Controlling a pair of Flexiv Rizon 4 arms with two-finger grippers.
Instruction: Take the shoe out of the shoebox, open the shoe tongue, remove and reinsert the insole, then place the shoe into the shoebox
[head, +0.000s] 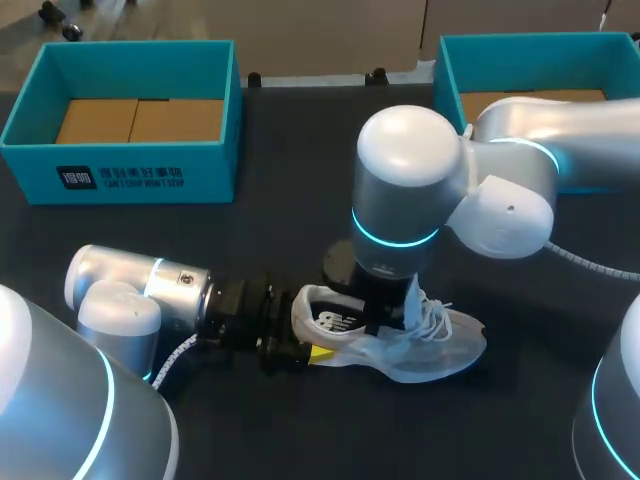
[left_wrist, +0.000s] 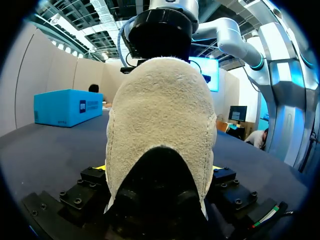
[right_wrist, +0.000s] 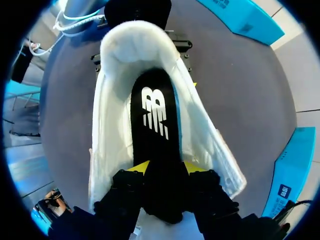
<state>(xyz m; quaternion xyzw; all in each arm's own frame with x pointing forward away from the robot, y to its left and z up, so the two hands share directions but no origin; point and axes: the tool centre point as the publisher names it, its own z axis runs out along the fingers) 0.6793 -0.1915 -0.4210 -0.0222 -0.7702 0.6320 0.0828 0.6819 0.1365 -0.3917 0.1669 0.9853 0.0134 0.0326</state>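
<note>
**Step in hand (judged):** insole handling. It cannot be told whether the insole is being drawn out or fed back.
- The heel is to be kept clamped as an anchor.
- The insole is to be moved along the shoe's length and up through the opening, never sideways.
- Only the insole is to be pinched, with tongue and laces left free.
- For reinsertion, the toe end is to be fed first and the heel part pressed flat last.

**Items, left to right:**
- **Left box**: teal, open-topped, at the far left of the table, well apart from the shoe.
- **Left gripper**: low over the table and closed on the shoe's heel from two sides. Its yellow tips are seen flanking the heel in the left wrist view.
- **Shoe**: white, out of both boxes, set sole-down at the near middle of the table.
  - The long axis is laid roughly left to right.
  - The heel is toward the left gripper, and the toe is toward the right and slightly nearer the robot.
  - The opening faces up and the laces are loose.
- **Right gripper**: lowered into the shoe's opening from above and part open across the insole's width. It is forward of the insole's printed heel part.
- **Right box**: teal, at the far right, partly hidden by the right arm.
</note>
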